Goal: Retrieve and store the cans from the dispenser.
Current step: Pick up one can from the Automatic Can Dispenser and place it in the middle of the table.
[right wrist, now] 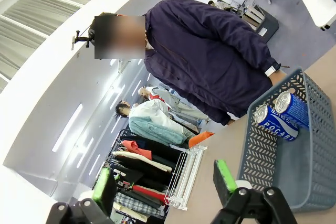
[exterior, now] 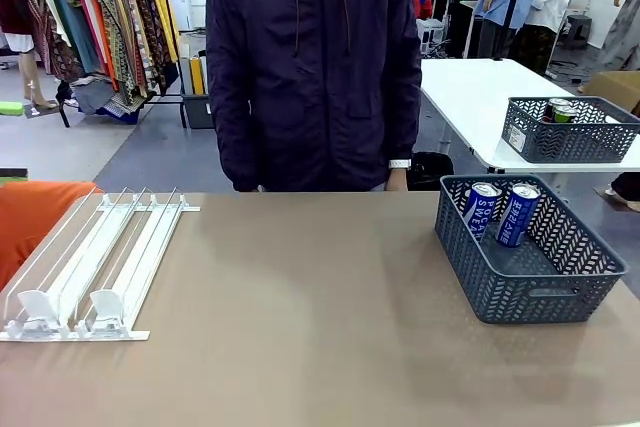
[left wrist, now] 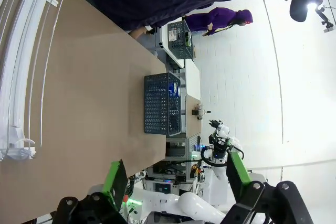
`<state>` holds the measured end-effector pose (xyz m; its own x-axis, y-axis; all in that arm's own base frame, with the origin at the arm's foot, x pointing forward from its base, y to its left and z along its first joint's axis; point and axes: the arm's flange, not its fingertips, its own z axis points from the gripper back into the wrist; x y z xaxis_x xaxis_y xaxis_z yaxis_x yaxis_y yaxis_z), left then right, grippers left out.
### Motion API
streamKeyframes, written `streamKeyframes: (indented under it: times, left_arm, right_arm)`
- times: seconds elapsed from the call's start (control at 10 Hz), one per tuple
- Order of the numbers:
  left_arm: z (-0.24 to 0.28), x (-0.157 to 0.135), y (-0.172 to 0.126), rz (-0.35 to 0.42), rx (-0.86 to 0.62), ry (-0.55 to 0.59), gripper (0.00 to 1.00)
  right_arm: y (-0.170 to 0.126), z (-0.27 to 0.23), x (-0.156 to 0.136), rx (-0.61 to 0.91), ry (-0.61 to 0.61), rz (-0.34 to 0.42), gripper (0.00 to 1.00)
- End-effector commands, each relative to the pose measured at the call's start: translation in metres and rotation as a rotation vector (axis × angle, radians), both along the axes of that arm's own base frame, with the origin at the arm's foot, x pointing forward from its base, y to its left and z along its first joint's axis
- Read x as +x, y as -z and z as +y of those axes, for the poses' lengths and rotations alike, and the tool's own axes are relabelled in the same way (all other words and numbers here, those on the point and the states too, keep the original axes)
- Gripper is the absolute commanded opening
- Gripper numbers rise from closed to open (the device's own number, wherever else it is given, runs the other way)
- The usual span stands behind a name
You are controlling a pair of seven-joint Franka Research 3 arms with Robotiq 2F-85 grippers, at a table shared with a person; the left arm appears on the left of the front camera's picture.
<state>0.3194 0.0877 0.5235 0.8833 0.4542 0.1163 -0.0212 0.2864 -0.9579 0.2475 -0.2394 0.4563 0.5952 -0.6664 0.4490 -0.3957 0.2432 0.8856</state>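
Note:
The dispenser (exterior: 95,262) lies at the table's left, its white and clear lanes holding no cans. Two blue cans (exterior: 481,209) (exterior: 518,214) lean inside the dark grey mesh basket (exterior: 520,292) at the right. In the left wrist view my left gripper (left wrist: 177,177) is open and holds nothing. It hangs well off the table, with the dispenser (left wrist: 21,77) and the basket (left wrist: 156,103) far ahead of it. In the right wrist view my right gripper (right wrist: 165,184) is open and holds nothing. It looks up past the basket (right wrist: 260,153) with both blue cans (right wrist: 275,123) (right wrist: 292,108) inside.
A person in a dark jacket (exterior: 310,67) stands at the far edge, one hand (exterior: 397,179) at the table's rim. A second mesh basket (exterior: 570,137) with cans sits on a white table behind. An orange object (exterior: 35,217) lies left of the dispenser.

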Motion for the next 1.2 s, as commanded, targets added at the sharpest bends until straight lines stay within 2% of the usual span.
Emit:
streamKeyframes:
  times: [0.0, 1.1]
  left_arm:
    - [-0.0008, 0.0011, -0.0001, -0.019, -0.016, 0.001, 1.00]
    - [-0.0008, 0.0011, -0.0001, -0.019, -0.016, 0.001, 1.00]
  right_arm:
    - [-0.0058, 0.0009, 0.0021, 0.024, 0.010, -0.010, 1.00]
    - [-0.0058, 0.0009, 0.0021, 0.024, 0.010, -0.010, 1.00]
